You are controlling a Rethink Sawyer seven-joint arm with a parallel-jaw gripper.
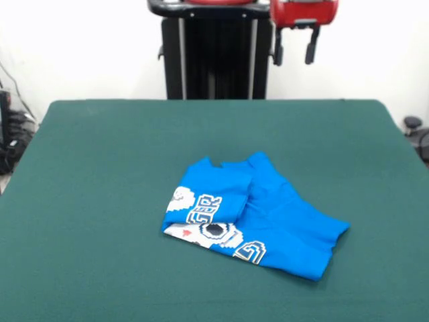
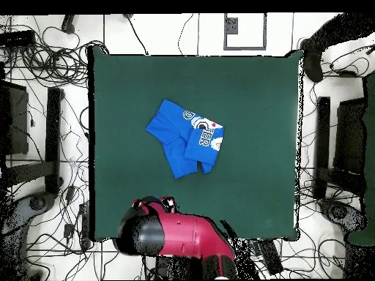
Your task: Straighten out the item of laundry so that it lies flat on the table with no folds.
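Note:
The bright blue T-shirt (image 1: 268, 215) lies crumpled right of the table's middle in the front view. It is folded over itself, and part of its white, black and red graphic shows on the near left part. In the overhead view the shirt (image 2: 182, 139) lies near the middle of the dark green table (image 2: 256, 95). My gripper (image 1: 294, 48) hangs drawn back above the table's far edge, well away from the shirt. Its two black fingers (image 1: 312, 45) stand apart with nothing between them.
The robot's black pedestal (image 1: 208, 54) stands behind the table's far edge (image 1: 214, 102). The red arm (image 2: 187, 238) lies over the table's bottom edge in the overhead view. Cables and stands (image 2: 44, 146) surround the table on the floor.

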